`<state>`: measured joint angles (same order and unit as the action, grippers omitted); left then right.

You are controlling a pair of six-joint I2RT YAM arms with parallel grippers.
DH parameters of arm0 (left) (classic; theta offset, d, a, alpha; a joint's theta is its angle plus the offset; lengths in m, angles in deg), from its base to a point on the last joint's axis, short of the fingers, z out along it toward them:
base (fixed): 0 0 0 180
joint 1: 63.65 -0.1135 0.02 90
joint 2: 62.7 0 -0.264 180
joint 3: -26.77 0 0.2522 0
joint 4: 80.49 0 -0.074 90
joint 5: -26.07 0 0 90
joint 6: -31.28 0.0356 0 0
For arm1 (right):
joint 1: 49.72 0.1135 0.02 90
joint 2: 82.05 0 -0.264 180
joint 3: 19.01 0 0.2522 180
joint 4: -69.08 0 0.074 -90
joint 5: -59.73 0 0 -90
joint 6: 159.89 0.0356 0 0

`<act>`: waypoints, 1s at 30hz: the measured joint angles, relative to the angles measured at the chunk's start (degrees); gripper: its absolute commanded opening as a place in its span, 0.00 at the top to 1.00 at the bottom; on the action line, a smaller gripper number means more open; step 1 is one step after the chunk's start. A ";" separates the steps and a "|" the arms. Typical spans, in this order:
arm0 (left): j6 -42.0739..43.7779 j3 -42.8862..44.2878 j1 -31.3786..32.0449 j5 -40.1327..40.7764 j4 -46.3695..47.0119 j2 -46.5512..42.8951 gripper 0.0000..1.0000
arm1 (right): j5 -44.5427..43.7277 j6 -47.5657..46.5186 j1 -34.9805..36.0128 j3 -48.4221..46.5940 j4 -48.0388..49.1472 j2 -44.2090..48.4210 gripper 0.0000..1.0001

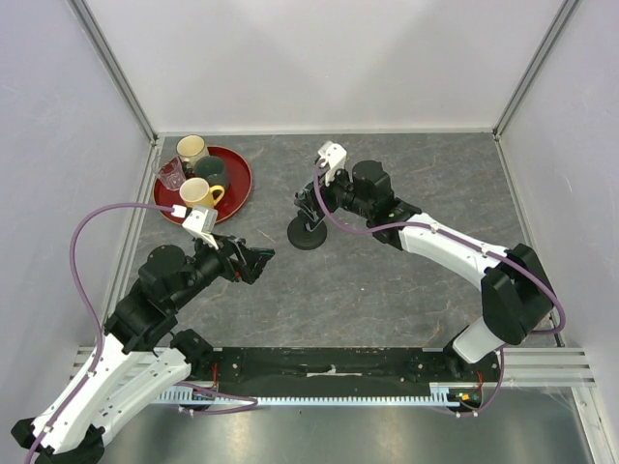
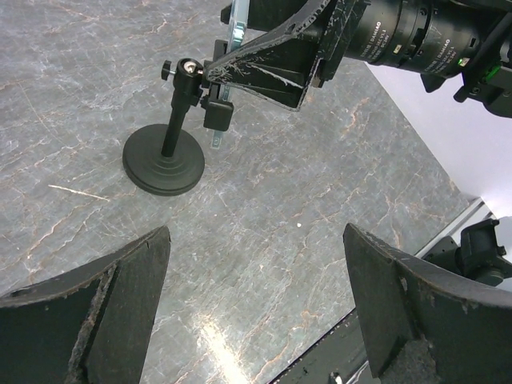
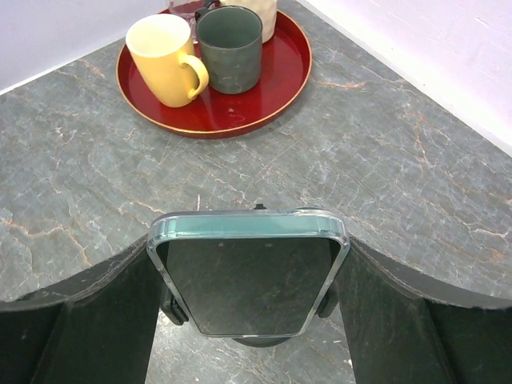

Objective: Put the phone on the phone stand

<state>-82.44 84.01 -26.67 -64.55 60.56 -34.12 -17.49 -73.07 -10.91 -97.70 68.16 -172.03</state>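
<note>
**Phone held in your right pincer, close over the stand**

Your right pincer (image 1: 309, 201) was clenched on the phone (image 3: 252, 276). One finger pressed each long side, and the glossy screen in its clear case faced the wrist camera. The phone stand (image 2: 164, 160) stood directly under that pincer, with its round base on the grey table (image 1: 387, 290). In the left wrist view the phone's thin edge ran just beside the stand's clamp bracket. You could not tell from any view whether the phone touched the bracket or sat in it.

Your left pincer (image 2: 256, 312) was released and empty, its fingers spread wide. The stand lay ahead of it and to its left, well apart from its tips.

Beyond the right pincer's fingertips sat a red tray (image 3: 272, 96) holding a yellow mug (image 3: 164, 56) and a dark green mug (image 3: 230, 44).
</note>
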 measured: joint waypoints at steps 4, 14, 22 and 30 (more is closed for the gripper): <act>0.33 0.00 0.00 0.11 -0.02 0.02 0.06 | -3.28 1.18 0.35 0.00 0.20 0.00 1.00; 0.70 0.00 0.00 0.26 -0.07 0.92 0.07 | -46.38 13.03 0.76 -1.22 -2.54 -0.09 1.00; 0.79 0.00 0.00 0.31 -1.05 0.96 0.07 | -73.37 22.29 -9.31 -0.85 -13.42 2.27 1.00; 0.85 0.07 0.00 0.28 -1.68 1.18 0.07 | -79.82 31.10 -28.02 3.69 -23.89 9.79 1.00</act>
<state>-81.59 84.08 -26.67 -64.27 58.88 -32.94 -97.32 -41.97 -38.93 -94.00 44.27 -162.24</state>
